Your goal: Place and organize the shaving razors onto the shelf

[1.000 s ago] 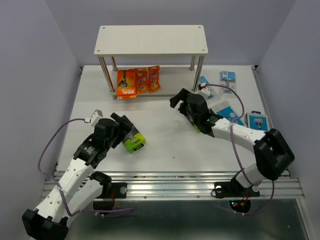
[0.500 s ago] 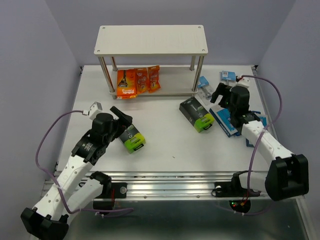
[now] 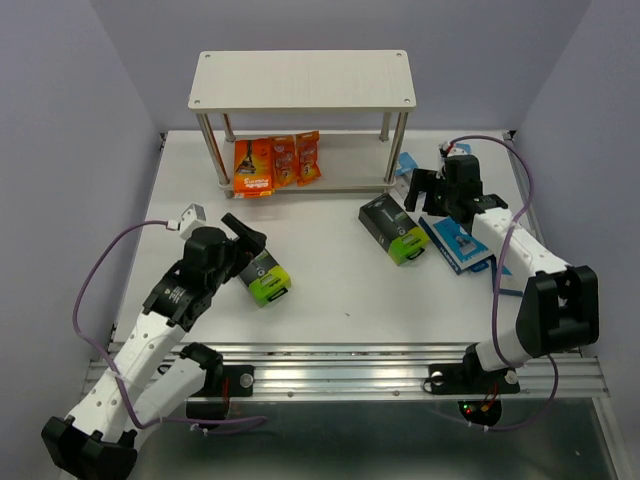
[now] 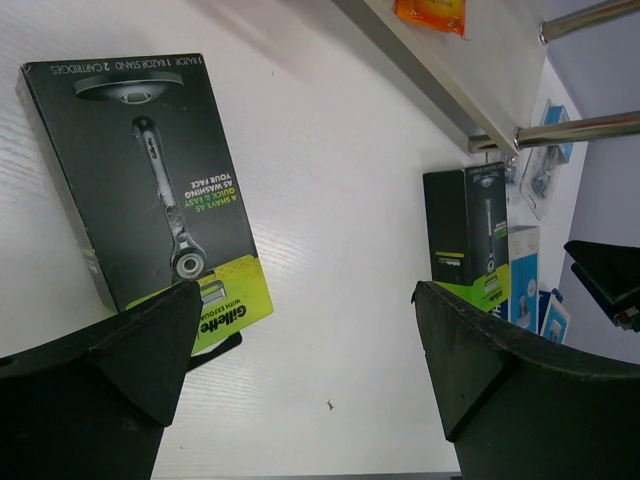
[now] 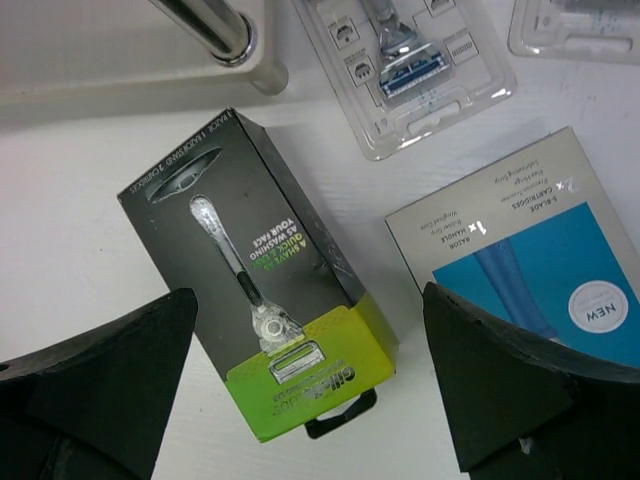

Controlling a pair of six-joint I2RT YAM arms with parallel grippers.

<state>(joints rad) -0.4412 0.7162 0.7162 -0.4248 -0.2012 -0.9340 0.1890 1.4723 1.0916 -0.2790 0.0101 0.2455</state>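
The shelf [image 3: 300, 80] stands at the back, with three orange razor packs [image 3: 275, 165] on its lower board. One black-and-lime razor box [image 3: 262, 275] lies flat just right of my open left gripper [image 3: 245, 237]; in the left wrist view this box [image 4: 150, 180] lies beside the left finger of my left gripper [image 4: 310, 340], which holds nothing. A second black-and-lime box [image 3: 395, 230] lies mid-table. My open right gripper [image 3: 425, 192] hovers beyond it; in the right wrist view that box [image 5: 260, 280] shows between the fingers of my right gripper [image 5: 310, 370], below them. A blue box [image 5: 530, 270] lies to its right.
Light-blue blister cards [image 3: 455, 152] and a clear blister pack [image 5: 410, 60] lie at the back right near the shelf's right post [image 5: 215, 25]. More blue packs [image 3: 515, 240] lie by the right wall. Side walls close in the table.
My right arm left the second black-and-lime box lying mid-table and swung right, then back toward the shelf's right post. The left arm barely shifted.
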